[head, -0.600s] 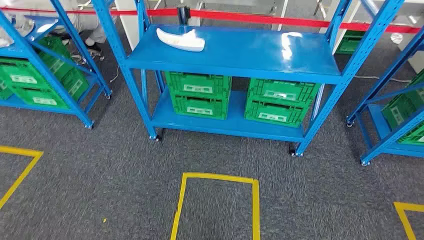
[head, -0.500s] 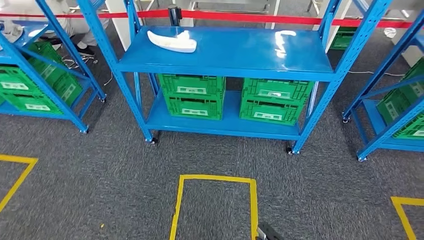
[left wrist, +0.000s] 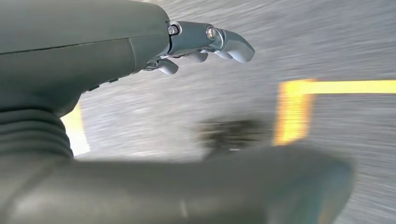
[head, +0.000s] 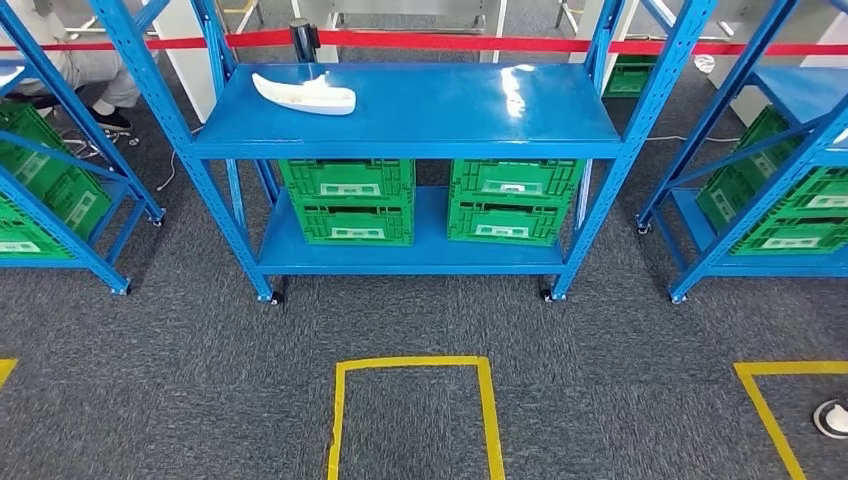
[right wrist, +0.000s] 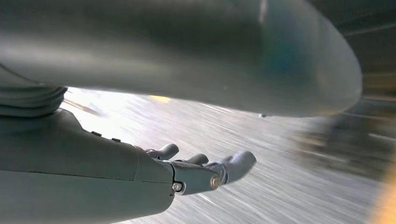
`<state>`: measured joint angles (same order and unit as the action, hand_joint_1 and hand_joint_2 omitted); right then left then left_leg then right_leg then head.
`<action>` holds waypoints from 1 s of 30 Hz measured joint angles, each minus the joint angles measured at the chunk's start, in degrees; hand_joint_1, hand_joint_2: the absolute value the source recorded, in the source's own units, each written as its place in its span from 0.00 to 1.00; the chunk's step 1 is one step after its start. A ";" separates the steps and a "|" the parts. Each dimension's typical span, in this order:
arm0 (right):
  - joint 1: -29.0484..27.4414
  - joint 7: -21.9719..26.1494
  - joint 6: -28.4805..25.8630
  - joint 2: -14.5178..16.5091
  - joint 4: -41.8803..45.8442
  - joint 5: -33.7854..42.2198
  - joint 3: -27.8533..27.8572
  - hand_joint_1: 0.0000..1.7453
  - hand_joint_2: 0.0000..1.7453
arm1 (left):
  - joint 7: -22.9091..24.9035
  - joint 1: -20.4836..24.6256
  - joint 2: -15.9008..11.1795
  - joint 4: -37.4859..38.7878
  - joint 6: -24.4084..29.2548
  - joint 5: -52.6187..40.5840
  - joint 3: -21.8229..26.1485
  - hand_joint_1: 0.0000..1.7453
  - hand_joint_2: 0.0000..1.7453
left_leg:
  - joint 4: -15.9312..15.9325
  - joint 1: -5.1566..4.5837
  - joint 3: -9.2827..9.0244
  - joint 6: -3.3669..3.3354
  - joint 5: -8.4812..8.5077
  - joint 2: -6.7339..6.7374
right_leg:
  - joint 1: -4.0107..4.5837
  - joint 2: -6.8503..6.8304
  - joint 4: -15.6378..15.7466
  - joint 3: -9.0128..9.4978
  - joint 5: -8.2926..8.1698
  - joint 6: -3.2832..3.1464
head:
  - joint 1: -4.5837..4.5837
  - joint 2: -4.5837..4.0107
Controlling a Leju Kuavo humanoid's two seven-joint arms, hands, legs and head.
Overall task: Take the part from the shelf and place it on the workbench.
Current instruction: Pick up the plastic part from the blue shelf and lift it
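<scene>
A long white part (head: 305, 94) lies on the top board of the blue shelf (head: 420, 125), toward its left rear corner, in the head view. My left hand (left wrist: 205, 44) hangs over grey carpet in the left wrist view, fingers stretched out and apart, holding nothing. My right hand (right wrist: 205, 170) shows in the right wrist view, also over carpet, fingers extended and empty. Both wrist views are motion-blurred.
Green crates (head: 350, 198) (head: 510, 202) fill the shelf's lower level. More blue racks with green crates stand at left (head: 40, 190) and right (head: 780, 200). A yellow floor square (head: 410, 415) lies before the shelf. Red tape (head: 480, 42) runs behind. A person (head: 75, 65) crouches far left.
The whole picture has shifted: the camera has turned and the shelf now sits more to the left and squarer on. The white part has not moved on the shelf.
</scene>
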<state>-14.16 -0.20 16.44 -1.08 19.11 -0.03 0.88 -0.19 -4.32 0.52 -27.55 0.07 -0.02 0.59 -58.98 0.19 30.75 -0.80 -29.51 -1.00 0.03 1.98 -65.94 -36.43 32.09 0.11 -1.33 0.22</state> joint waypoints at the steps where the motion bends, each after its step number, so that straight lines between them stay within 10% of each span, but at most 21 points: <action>1: -1.26 0.00 0.00 -0.01 -1.85 0.00 -0.01 0.00 0.00 | -0.02 1.39 -0.04 -1.90 0.00 0.00 0.01 0.00 1.00 | 0.00 -0.03 0.09 -0.14 0.00 0.27 | -0.05 -0.82 -3.69 -1.86 1.99 0.21 | 0.07 0.00; 4: -3.71 0.00 0.00 -0.09 -5.48 -0.01 -0.01 0.00 0.00 | -0.01 3.76 -0.20 -5.37 0.00 -0.01 0.02 0.00 1.00 | -0.05 -0.07 0.30 -0.16 -0.14 1.46 | -0.26 -1.36 -9.48 -4.77 3.49 0.63 | 0.09 0.00; 9: 0.31 0.19 0.00 -0.27 -2.83 0.01 -0.01 0.00 0.00 | 0.09 0.15 -0.16 -2.32 -0.01 0.00 0.02 0.00 1.00 | -0.08 -0.36 -0.31 0.85 -1.22 4.60 | -0.21 -4.62 5.47 3.55 -2.99 0.06 | 0.02 0.00; 15: 6.05 0.19 -0.31 -0.07 3.11 0.03 -0.01 0.00 0.00 | 0.39 -5.72 -0.06 3.88 -0.01 0.00 -0.02 0.00 1.00 | 0.45 -0.61 -1.52 0.13 -0.99 5.18 | -0.03 -4.56 6.92 3.79 -3.63 -0.49 | -0.12 0.00; 19: 5.80 0.07 -0.58 -0.08 3.08 0.01 -0.01 0.00 1.00 | 0.27 -5.40 -0.25 4.01 0.00 0.00 -0.02 0.00 1.00 | 0.99 -0.55 -1.36 1.04 -0.97 4.80 | -0.01 -4.90 6.86 4.13 -3.38 -1.00 | -0.09 0.00; 28: 7.09 -1.27 -0.61 0.31 2.37 -2.52 3.33 0.00 1.00 | 1.98 -2.05 -0.23 5.94 0.91 -8.83 1.17 0.00 1.00 | 1.11 -0.50 -1.50 1.63 -0.91 5.15 | -0.04 -4.49 6.86 4.15 -3.42 -1.08 | -0.09 0.00; 29: 7.38 -1.62 -0.61 0.38 2.14 -3.02 4.04 0.00 1.00 | 2.37 -1.57 -0.23 6.27 1.04 -10.52 1.55 0.00 0.75 | 1.10 -0.50 -1.50 1.63 -0.91 5.14 | -0.07 -4.49 6.87 4.16 -3.43 -1.07 | -0.09 0.00; 30: 7.64 -1.94 -0.61 0.44 1.89 -3.54 4.76 0.00 0.75 | 2.72 -1.11 -0.23 6.57 1.14 -12.19 1.97 0.00 0.50 | 1.10 -0.51 -1.50 1.62 -0.91 5.14 | -0.09 -4.49 6.88 4.16 -3.45 -1.05 | -0.09 0.00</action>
<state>-6.52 -2.14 15.82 -0.64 20.99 -3.57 5.64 2.53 -5.43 0.29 -20.99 1.21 -12.22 2.56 -57.88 -0.31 29.25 0.82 -30.42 4.15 -0.06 -2.50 -59.07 -32.28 28.65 -0.94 -1.42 0.22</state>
